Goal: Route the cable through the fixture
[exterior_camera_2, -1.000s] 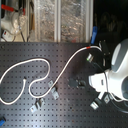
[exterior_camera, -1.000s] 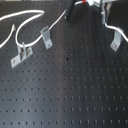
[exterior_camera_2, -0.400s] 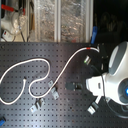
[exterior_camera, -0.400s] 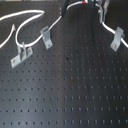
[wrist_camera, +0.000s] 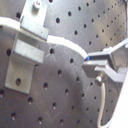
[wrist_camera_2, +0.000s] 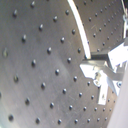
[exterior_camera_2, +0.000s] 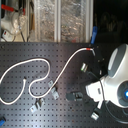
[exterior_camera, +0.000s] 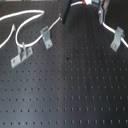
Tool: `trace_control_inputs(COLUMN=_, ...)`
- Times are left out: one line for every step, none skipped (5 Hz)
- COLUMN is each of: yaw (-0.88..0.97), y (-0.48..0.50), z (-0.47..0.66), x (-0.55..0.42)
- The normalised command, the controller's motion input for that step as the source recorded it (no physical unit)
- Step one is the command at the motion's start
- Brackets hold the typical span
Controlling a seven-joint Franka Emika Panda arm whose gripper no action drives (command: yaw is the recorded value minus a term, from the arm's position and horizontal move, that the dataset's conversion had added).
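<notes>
**A:** What have I got in hand right now?

**B:** On both wrist views I see the fingers (wrist_camera: 107,59) pinching the cable (wrist_camera: 65,44). The white cord runs straight into the grip and comes out again on the other side.

**A:** And the tall clip?

**B:** The tall clip (exterior_camera: 116,40) stands on the far side of the desk (exterior_camera: 70,95), at the first exterior view's right. The cable drops down from the top edge and passes right at its upper end. From here I can't tell whether it sits in the fork or just lies against it.

**A:** The rest of the cord?

**B:** It lies in loose loops at the first exterior view's far left, beyond the flat clip (exterior_camera: 21,56) and the squat bracket (exterior_camera: 46,36). In the second exterior view the red band (exterior_camera_2: 89,49) shows just beside the white arm (exterior_camera_2: 116,75).
</notes>
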Motion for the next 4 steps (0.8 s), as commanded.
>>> trace_control_inputs(yaw=-0.71, y=0.153, z=0.16, x=0.177)
trace_control_inputs(yaw=-0.62, y=0.175, z=0.11, x=0.120)
trace_control_inputs(yaw=-0.01, y=0.000, z=0.00, x=0.000)
trace_control_inputs(yaw=-0.25, y=0.337, z=0.00, x=0.204)
